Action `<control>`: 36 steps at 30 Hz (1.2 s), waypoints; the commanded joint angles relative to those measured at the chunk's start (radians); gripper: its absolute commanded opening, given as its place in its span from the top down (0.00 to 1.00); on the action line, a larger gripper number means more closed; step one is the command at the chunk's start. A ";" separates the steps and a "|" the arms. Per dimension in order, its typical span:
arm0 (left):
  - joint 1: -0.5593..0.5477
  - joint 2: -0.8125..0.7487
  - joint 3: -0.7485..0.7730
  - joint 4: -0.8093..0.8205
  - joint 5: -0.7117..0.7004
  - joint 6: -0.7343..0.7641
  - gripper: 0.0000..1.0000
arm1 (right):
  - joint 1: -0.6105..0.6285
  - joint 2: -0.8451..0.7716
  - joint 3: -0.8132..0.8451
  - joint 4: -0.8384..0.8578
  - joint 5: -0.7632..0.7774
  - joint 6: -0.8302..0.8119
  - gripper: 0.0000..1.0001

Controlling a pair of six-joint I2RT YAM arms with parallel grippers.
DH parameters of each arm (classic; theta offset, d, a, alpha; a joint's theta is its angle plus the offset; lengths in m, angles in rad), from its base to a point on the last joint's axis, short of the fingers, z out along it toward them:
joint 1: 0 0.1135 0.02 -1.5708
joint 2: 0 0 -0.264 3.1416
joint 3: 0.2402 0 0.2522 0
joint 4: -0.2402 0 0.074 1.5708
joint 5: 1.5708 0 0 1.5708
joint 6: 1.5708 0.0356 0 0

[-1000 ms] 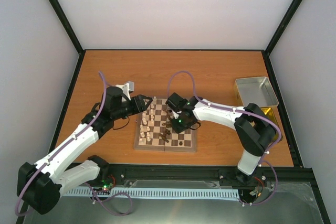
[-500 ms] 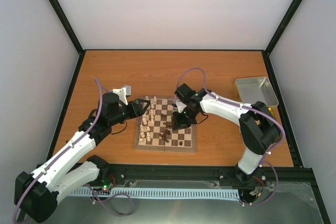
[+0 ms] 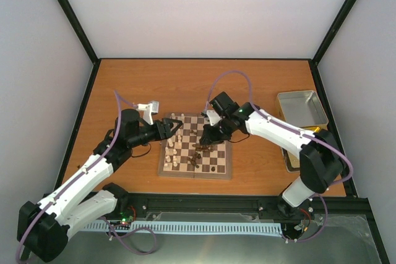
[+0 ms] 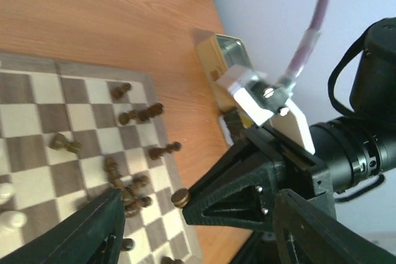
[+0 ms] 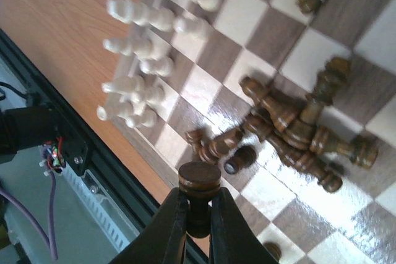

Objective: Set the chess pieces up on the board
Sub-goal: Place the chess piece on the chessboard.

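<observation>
**A:** What is the right end effector point(image 5: 199, 205) doing?

**B:** It's clamped on one dark chess piece point(image 5: 199, 180), held upright above the board point(image 5: 272, 35).

**A:** And the other dark pieces point(image 5: 297, 128)?

**B:** Most lie toppled in a heap on the board, with a few scattered on nearby squares. The white pieces point(image 5: 148, 17) stand in rows along the board's left side.

**A:** And the left end effector point(image 3: 175, 127)?

**B:** Its fingers are apart and empty, at the board's far left corner. A metal tray point(image 3: 302, 108) sits on the surface point(image 3: 247, 85), well right of the board.

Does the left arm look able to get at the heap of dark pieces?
Probably, but awkwardly: the left gripper is open nearby, and upright white chessmen stand off to the side of the heap of dark pieces, yet the right gripper, pinching one dark piece, hangs close by.
</observation>
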State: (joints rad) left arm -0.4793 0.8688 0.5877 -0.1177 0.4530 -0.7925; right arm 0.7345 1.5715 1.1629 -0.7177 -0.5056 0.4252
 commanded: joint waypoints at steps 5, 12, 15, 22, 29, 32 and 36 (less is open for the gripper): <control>0.005 0.067 -0.017 0.177 0.249 -0.238 0.32 | 0.004 -0.213 -0.112 0.334 -0.014 -0.189 0.97; 0.005 0.191 -0.009 0.337 0.348 -0.388 0.30 | 0.034 -0.211 -0.093 0.386 0.040 -0.308 0.97; 0.005 0.220 -0.021 0.388 0.359 -0.434 0.30 | 0.037 -0.202 -0.087 0.379 0.056 -0.331 0.97; 0.002 0.257 -0.034 0.407 0.343 -0.463 0.48 | 0.040 -0.200 -0.100 0.391 0.040 -0.339 0.97; 0.002 0.289 -0.022 0.432 0.356 -0.478 0.44 | 0.040 -0.187 -0.092 0.384 0.019 -0.356 0.97; 0.002 0.294 -0.017 0.435 0.354 -0.481 0.46 | 0.040 -0.180 -0.086 0.380 0.013 -0.362 0.97; 0.002 0.305 -0.009 0.442 0.356 -0.482 0.56 | 0.043 -0.168 -0.077 0.371 0.002 -0.373 0.97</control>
State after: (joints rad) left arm -0.4786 1.1606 0.5575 0.2790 0.7944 -1.2709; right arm 0.7666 1.3884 1.0637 -0.3618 -0.4873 0.0822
